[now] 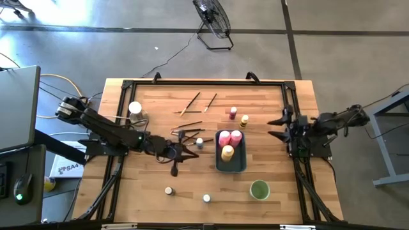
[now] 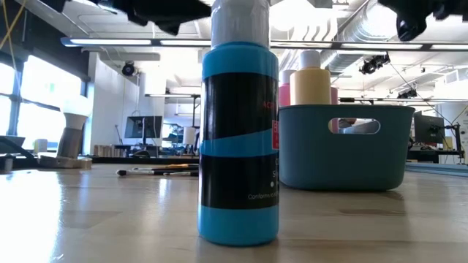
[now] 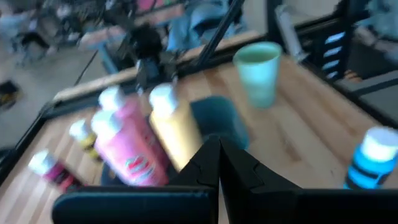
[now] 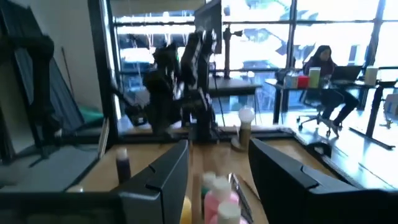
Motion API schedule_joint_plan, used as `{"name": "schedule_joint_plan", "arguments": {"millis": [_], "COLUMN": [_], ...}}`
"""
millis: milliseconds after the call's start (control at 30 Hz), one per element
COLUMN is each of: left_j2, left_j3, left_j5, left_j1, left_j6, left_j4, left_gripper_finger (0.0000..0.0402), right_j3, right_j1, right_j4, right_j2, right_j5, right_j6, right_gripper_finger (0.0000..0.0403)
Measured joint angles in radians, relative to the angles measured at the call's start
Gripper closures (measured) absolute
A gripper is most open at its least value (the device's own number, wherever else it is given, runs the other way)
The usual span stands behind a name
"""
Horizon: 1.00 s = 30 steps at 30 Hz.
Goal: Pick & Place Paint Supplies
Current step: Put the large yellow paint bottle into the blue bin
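Fingers of the left gripper (image 1: pixel 174 153) were pinched shut, empty, near the brushes (image 1: pixel 188 133) mid-worktop: light, thin, probably best nipped mid-handle. Bottles (image 1: pixel 229 138) stood in the tray (image 1: pixel 231 167). Right gripper (image 1: pixel 278 126) waited wide at the worktop's edge.

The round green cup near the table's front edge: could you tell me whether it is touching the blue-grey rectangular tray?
Apart. The high view shows bare wood between the round green cup and the blue-grey rectangular tray.
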Motion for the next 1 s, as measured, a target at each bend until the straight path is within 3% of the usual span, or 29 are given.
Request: {"name": "schedule_joint_plan", "arguments": {"millis": [300,567,833,1000], "left_j2": [0.069,0.123,0.209,0.25], "left_j3": [0.021,0.062,0.133,0.218], "left_j5": [0.048,0.191,0.108,0.105], "left_j1": [0.065,0.139,0.147,0.146], "left_j6": [-0.088,-0.1,-0.044,-0.016], "left_j4": [0.01,0.006,-0.024,-0.207], "left_gripper_finger": [0.0401,0.0401,0.0401,0.0401], "right_j3": [-0.063,-0.063,-0.063,-0.063], "right_j1": [0.0,0.0,0.0,0.0], "right_j4": [0.045,0.068,0.068,0.068], "right_j2": [0.007,0.008,0.008,0.008], "right_j5": [-0.007,-0.007,-0.007,-0.007], "right_j6": [-0.018,-0.025,-0.051,-0.052], "right_gripper_finger": [0.0241,0.0241,0.0241,0.0241]}}
